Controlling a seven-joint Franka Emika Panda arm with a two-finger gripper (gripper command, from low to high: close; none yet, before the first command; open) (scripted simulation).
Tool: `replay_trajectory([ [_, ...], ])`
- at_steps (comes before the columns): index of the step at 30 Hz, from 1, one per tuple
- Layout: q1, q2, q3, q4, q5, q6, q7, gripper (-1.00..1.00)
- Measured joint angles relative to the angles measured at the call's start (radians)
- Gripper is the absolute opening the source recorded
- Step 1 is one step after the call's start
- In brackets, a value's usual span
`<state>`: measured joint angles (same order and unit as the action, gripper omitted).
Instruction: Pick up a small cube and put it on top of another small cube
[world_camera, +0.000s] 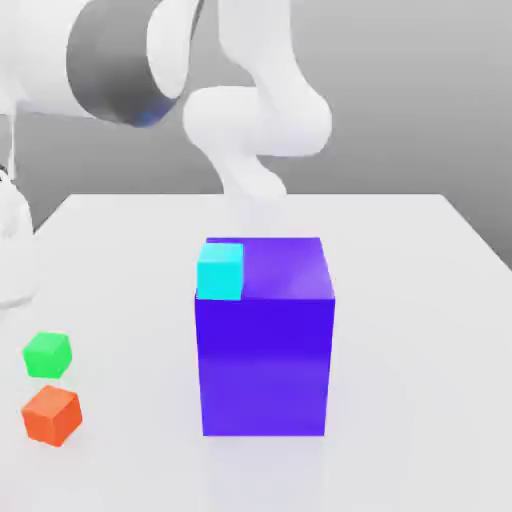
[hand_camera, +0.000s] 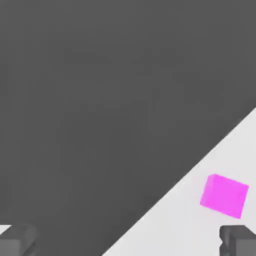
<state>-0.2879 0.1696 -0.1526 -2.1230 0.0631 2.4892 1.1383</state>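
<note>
The worktop (world_camera: 420, 300) is a plain pale slab, and on it the arm (world_camera: 255, 110) rises at the far side, bent over so that its hand looks down past the worktop's edge onto dark floor (hand_camera: 100, 100). The biggest thing on the worktop is a purple block (world_camera: 265, 340), standing square in the middle; it is far too large to count as a small cube, so it reads as an obstacle or a plinth, not a thing to stack. A cyan cube (world_camera: 220, 271) sits on the block's top at the corner toward the exterior view's left, flush with the front edge, which puts it high and easy to reach from above. A green cube (world_camera: 47, 355) and an orange cube (world_camera: 51, 415) lie on the worktop at the exterior view's left, near each other but apart, the orange one nearer the camera. A magenta cube (hand_camera: 224, 196) shows in the hand view, resting on the worktop close to its edge and just beside one of the fingers (hand_camera: 240, 241). The gripper (hand_camera: 128, 242) has its fingers spread wide with nothing between them, which suits an approach not yet committed to any cube. The task looks to be at its start: no cube is held, and the magenta one seems the likeliest first pick, being nearest the hand
</note>
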Motion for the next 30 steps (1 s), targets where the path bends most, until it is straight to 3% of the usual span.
replay_trajectory([
  [8, -0.089, 0.296, -0.034, 0.055, 0.088, 0.053, 0.054, 0.00],
  [12, -0.122, 0.441, -0.008, 0.088, 0.126, 0.143, 0.041, 0.00],
  [13, -0.126, 0.464, -0.003, 0.094, 0.132, 0.160, 0.037, -1.00],
  [19, -0.128, 0.475, 0.000, 0.097, 0.136, 0.169, 0.034, -1.00],
  [24, -0.105, 0.342, -0.034, 0.059, 0.107, 0.074, 0.059, -1.00],
  [30, -0.122, 0.163, -0.123, -0.142, 0.125, 0.090, 0.167, -1.00],
])
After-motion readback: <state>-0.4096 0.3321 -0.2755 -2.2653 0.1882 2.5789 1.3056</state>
